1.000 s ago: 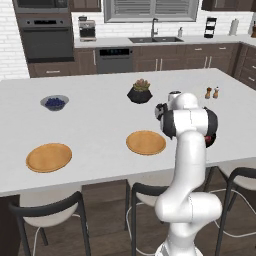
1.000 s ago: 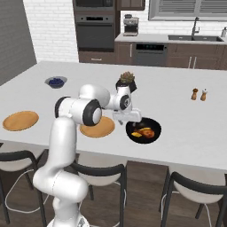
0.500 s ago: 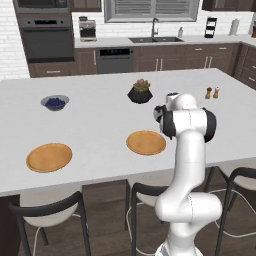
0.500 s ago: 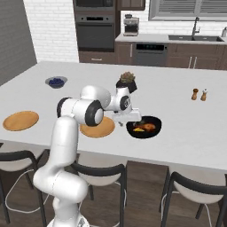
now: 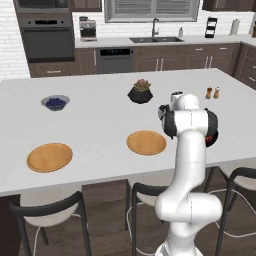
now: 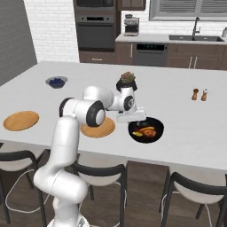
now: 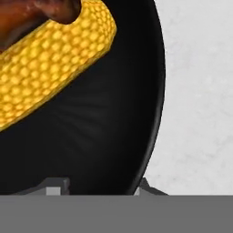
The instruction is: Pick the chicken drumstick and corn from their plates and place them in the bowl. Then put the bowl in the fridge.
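A black round bowl (image 6: 155,127) stands on the white counter, right of the nearer plate (image 6: 98,129). In it lie the yellow corn (image 7: 50,68) and the orange-brown chicken drumstick (image 6: 149,130), its dark end (image 7: 54,9) resting on the cob. My gripper (image 6: 133,120) hangs low at the bowl's left rim. In the hand view the gripper (image 7: 100,189) is open, one fingertip (image 7: 54,186) over the black inside and the other (image 7: 146,186) just outside the rim (image 7: 157,113). Both tan wooden plates (image 5: 146,142) (image 5: 49,157) are bare.
A small grey-blue bowl (image 5: 55,102) with a dark blue inside sits far left on the counter. A black faceted pot with a plant (image 6: 127,82) stands behind my hand. Salt and pepper shakers (image 6: 199,94) are at the right. Dark stools (image 6: 195,186) line the counter's near edge.
My hand has sunk a little toward the black bowl's left rim. The bowl and the food in it have shifted a little to the right.
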Available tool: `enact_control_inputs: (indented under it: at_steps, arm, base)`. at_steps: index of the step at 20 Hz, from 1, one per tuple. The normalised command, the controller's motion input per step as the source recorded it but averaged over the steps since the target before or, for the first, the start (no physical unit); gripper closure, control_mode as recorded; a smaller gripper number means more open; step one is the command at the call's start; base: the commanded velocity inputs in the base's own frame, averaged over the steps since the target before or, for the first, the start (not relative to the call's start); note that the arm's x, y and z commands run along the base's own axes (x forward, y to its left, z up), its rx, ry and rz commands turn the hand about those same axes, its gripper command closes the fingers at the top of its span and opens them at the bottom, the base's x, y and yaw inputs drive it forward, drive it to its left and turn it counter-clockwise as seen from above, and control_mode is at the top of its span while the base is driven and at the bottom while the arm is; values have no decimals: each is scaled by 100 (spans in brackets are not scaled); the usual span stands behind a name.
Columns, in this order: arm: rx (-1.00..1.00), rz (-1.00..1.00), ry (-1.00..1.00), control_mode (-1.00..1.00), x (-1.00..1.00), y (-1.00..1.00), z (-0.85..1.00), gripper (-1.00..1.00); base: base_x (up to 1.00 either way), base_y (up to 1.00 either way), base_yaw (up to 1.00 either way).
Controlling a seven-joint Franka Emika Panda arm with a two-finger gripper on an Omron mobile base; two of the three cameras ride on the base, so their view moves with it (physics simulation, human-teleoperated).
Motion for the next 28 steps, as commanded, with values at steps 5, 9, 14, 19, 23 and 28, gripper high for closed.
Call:
enact_control_inputs:
  at_steps: [5, 9, 14, 19, 23, 28]
  arm:
    - [3, 11, 0, -100, 0, -3, -3, 100]
    - [8, 15, 0, -100, -35, 10, 38, 100]
    - [5, 20, -1, -100, -80, 41, 71, 100]
    - [0, 27, -4, -100, -84, 58, 64, 100]
    - [-3, 33, -2, -100, -88, 51, 55, 100]
    - [-10, 38, -3, -100, -79, 30, 47, 100]
  base:
    - [0, 0, 0]
    - [0, 0, 0]
    - [0, 0, 0]
    - [0, 0, 0]
    - [0, 0, 0]
    - [0, 0, 0]
